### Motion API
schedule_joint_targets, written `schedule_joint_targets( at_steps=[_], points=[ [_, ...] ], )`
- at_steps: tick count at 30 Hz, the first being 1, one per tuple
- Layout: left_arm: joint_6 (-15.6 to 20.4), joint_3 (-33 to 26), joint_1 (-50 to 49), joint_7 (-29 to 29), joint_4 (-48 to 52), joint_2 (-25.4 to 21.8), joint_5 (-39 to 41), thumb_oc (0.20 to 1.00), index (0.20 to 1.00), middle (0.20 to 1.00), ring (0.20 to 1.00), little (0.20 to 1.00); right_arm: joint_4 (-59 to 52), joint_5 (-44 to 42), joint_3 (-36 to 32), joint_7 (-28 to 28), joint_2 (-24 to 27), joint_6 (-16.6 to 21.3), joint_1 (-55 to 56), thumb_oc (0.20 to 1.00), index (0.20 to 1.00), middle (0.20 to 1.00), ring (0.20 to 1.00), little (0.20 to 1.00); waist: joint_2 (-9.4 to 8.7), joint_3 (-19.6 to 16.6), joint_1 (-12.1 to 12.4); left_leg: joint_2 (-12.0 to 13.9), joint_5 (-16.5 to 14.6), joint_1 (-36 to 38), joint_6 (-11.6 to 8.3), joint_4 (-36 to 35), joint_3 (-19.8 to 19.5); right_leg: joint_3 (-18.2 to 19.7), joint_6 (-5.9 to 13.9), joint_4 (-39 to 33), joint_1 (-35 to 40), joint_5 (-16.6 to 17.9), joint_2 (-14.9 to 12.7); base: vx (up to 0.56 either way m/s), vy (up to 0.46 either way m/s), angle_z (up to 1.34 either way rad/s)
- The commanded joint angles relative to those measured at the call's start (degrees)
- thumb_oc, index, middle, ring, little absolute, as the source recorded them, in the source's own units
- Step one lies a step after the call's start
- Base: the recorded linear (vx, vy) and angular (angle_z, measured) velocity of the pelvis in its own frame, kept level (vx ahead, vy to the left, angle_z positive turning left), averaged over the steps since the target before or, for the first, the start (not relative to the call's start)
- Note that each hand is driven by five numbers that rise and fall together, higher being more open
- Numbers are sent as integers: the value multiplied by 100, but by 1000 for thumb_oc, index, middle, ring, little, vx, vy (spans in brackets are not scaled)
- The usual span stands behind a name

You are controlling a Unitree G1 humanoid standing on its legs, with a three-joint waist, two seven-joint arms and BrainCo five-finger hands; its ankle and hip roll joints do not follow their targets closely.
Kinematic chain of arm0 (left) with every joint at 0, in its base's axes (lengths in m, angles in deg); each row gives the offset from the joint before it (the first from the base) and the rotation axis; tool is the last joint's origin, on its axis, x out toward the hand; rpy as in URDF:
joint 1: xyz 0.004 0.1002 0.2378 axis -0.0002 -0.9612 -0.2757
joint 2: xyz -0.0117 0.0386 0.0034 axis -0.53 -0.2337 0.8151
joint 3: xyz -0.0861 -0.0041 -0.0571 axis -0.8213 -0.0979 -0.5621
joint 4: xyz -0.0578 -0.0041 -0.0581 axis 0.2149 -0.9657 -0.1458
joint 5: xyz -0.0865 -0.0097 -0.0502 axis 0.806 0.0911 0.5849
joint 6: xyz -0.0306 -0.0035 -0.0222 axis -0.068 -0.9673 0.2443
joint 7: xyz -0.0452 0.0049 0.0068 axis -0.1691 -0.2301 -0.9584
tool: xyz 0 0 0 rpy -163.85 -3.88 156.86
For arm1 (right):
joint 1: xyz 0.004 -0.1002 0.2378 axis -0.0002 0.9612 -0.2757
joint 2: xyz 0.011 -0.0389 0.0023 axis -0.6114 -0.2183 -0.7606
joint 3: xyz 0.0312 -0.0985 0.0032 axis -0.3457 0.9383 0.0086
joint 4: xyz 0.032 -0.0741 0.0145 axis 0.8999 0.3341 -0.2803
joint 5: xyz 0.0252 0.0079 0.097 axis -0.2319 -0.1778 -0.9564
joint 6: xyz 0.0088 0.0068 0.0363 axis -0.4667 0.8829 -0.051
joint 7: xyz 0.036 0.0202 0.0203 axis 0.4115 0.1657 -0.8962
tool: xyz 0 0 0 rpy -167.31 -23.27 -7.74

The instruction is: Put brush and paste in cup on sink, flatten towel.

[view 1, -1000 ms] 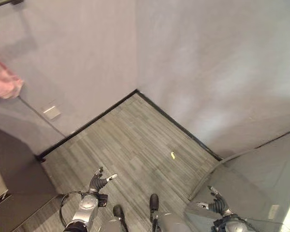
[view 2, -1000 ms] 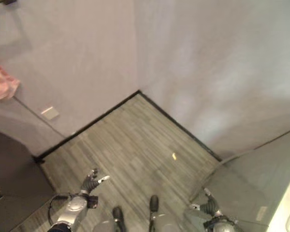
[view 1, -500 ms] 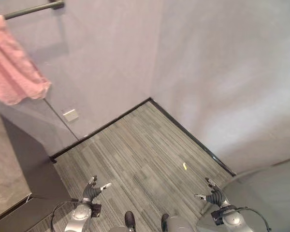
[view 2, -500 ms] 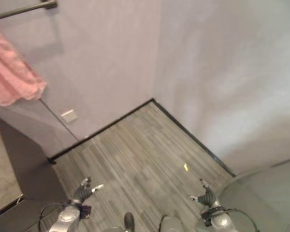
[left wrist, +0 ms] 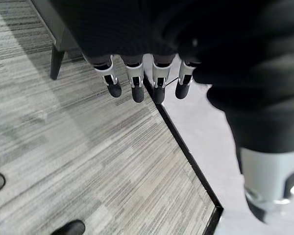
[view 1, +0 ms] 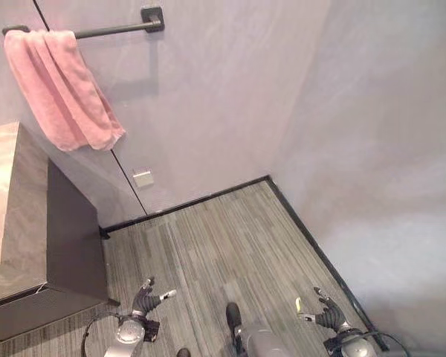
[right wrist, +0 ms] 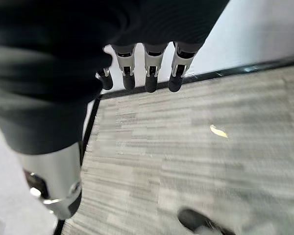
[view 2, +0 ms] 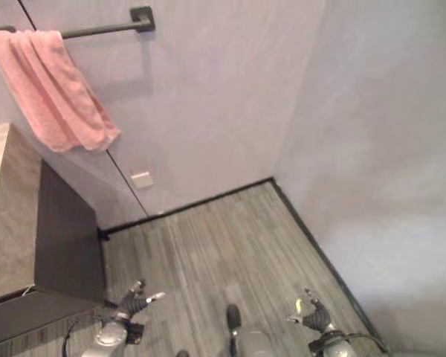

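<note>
A pink towel hangs bunched over a dark wall bar at the upper left, above the end of a stone-topped counter. My left hand hangs low over the floor at the bottom, open and holding nothing. In the left wrist view its fingers are straight above the floorboards. At the bottom right my right hand also hangs low and open, and its fingers are straight and hold nothing. Both hands are far below the towel.
The counter's dark cabinet side stands just left of my left hand. A white wall socket sits low on the wall under the towel. Two grey walls meet in a corner ahead. A small yellow scrap lies on the grey plank floor.
The camera has swung left, so the towel, its bar and the counter have come well into view. Both hands stay low and open.
</note>
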Motion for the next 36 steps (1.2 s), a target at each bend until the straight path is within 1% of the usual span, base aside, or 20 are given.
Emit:
schedule_joint_targets(
  at_steps=[1, 3, 5, 6, 7, 8, 9, 10, 12, 13, 17, 20, 26, 27, 28, 29, 30, 31, 34, 36],
  points=[
    [174, -94, 310, 75, 64, -108, 25, 1000, 1000, 1000, 1000, 1000, -228, -91, -136, -5, 351, 209, 40, 1000, 1000, 1000, 1000, 1000, -212, 92, 11, -610, 464, -391, -301, 1339, 465, 239, 122, 166, 743, -497, -349, 68, -137, 67],
    [164, -120, 374, 136, 32, -125, 33, 1000, 1000, 1000, 1000, 1000, -262, -140, -201, 0, 384, 196, 80, 1000, 1000, 1000, 1000, 1000, -220, 171, -34, -519, 606, -645, -344, 1616, 836, 69, 67, 195, 840, -572, -414, 62, -83, 59],
    [153, -83, 447, 139, 10, -123, 43, 1000, 1000, 1000, 1000, 1000, -265, -114, -275, -33, 398, 173, 194, 1000, 1000, 1000, 1000, 1000, -200, 149, -107, -73, 627, -809, -257, 972, 1557, -144, 97, 109, 989, -693, -570, 91, -5, 50],
    [153, -82, 447, 139, 10, -123, 43, 1000, 1000, 1000, 1000, 1000, -266, -114, -275, -33, 398, 173, 194, 1000, 1000, 1000, 1000, 1000, -201, 152, -105, -73, 628, -803, -257, 968, 1559, -142, 97, 108, 992, -693, -571, 114, 33, 67],
    [156, -73, 476, 143, 15, -122, 35, 1000, 1000, 1000, 1000, 1000, -243, -122, -310, -57, 393, 160, 248, 1000, 1000, 1000, 1000, 1000, -168, 122, -97, 0, 645, -878, -244, 594, 1651, -209, 130, 45, 1066, -748, -614, 172, 92, 63],
    [169, -34, 510, 189, -40, -127, -20, 1000, 1000, 1000, 1000, 1000, -173, -108, -334, -113, 389, 167, 256, 1000, 1000, 1000, 1000, 1000, -59, 78, -81, 34, 876, -1005, -287, 125, 1538, -266, 178, -29, 1151, -814, -623, 174, 92, 44],
    [170, -33, 509, 190, -42, -126, -20, 1000, 1000, 1000, 1000, 1000, -172, -108, -334, -113, 390, 168, 256, 1000, 1000, 1000, 1000, 1000, -62, 77, -88, 25, 891, -994, -286, 100, 1534, -273, 179, -31, 1156, -817, -629, 209, 135, 36],
    [184, -14, 486, 217, -40, -121, -45, 1000, 1000, 1000, 1000, 1000, -28, -78, -333, -172, 367, 176, 238, 1000, 1000, 1000, 1000, 1000, 21, 60, -69, 113, 1198, -1131, -356, -153, 1500, -278, 208, -22, 1229, -876, -636, 246, 208, 28],
    [186, -54, 345, 194, 78, -139, -5, 1000, 1000, 1000, 1000, 1000, 14, 14, -249, -111, 342, 112, 163, 1000, 1000, 1000, 1000, 1000, 87, 17, -27, 29, 1045, -1057, -290, -14, 1296, -83, 311, 125, 1270, -982, -774, 276, 257, 7],
    [185, -56, 342, 194, 81, -140, -6, 1000, 1000, 1000, 1000, 1000, 14, 15, -247, -112, 341, 112, 164, 1000, 1000, 1000, 1000, 1000, 82, 20, -24, 25, 1038, -1050, -287, -9, 1301, -79, 314, 128, 1276, -988, -779, 232, 245, -39],
    [193, -75, 189, 128, 263, -217, -68, 1000, 1000, 1000, 1000, 1000, 162, -86, -371, -108, 108, 87, 48, 1000, 1000, 1000, 1000, 1000, 63, -105, 59, -296, 628, -982, -35, 243, 1428, 204, 517, 417, 1269, -893, -1165, 219, 283, -45],
    [194, -57, 175, 117, 350, -257, -98, 1000, 1000, 1000, 1000, 1000, 175, -79, -350, -111, 47, 92, -1, 1000, 1000, 1000, 1000, 1000, 64, -87, 78, -409, 502, -939, 59, 296, 1482, 254, 561, 627, 1197, -789, -1298, 86, 170, -31],
    [179, -16, 178, 56, 629, -407, -208, 1000, 1000, 1000, 1000, 1000, 89, -36, -284, -33, -24, 91, 1, 1000, 1000, 1000, 1000, 1000, 96, 29, 35, -694, 392, -609, 253, 104, 1393, 407, 546, 1619, 806, 145, -1479, 112, 209, 2],
    [160, -1, 152, 26, 726, -449, -232, 1000, 1000, 1000, 1000, 1000, 107, -61, -280, -36, -26, 90, 16, 1000, 1000, 1000, 1000, 1000, 160, 95, -8, -697, 399, -554, 286, 76, 1272, 561, 504, 2079, 672, 239, -1304, 147, 202, 33],
    [141, 21, 157, -5, 714, -459, -257, 1000, 1000, 1000, 1000, 1000, 105, -95, -284, -9, -32, 104, 32, 1000, 1000, 1000, 1000, 1000, 180, 106, -58, -705, 406, -471, 301, 12, 1193, 728, 465, 2366, 596, 139, -1056, 136, 191, 29],
    [141, 8, 163, 14, 669, -459, -271, 1000, 1000, 1000, 1000, 1000, 127, -109, -278, -14, -53, 108, 28, 1000, 1000, 1000, 1000, 1000, 195, 138, -68, -693, 391, -380, 335, -59, 1175, 656, 432, 2602, 398, 114, -957, 116, 156, 34],
    [135, -3, 151, 28, 648, -467, -292, 1000, 1000, 1000, 1000, 1000, 98, -95, -266, -21, -50, 118, 30, 1000, 1000, 1000, 1000, 1000, 196, 158, -39, -689, 382, -317, 347, -95, 1264, 382, 419, 2696, 318, 88, -1033, 113, 141, 26],
    [128, -5, 131, 22, 647, -465, -308, 1000, 1000, 1000, 1000, 1000, 78, -92, -258, -26, -38, 127, 21, 1000, 1000, 1000, 1000, 1000, 208, 181, -54, -676, 378, -235, 355, -158, 1262, 251, 393, 2776, 203, 31, -956, 131, 89, 19],
    [134, 7, 141, -10, 549, -443, -304, 1000, 1000, 1000, 1000, 1000, 73, -105, -256, 4, -11, 155, 51, 1000, 1000, 1000, 1000, 1000, 203, 239, -151, -708, 370, -46, 355, -274, 1083, 201, 383, 2675, -272, -392, -447, 157, 28, -1],
    [139, 22, 160, -11, 513, -431, -306, 1000, 1000, 1000, 1000, 1000, 64, -129, -255, 1, 17, 177, 54, 1000, 1000, 1000, 1000, 1000, 160, 286, -223, -767, 306, 37, 335, -275, 1003, 183, 385, 2320, -387, -495, -342, 137, -14, 14]
  ],
)
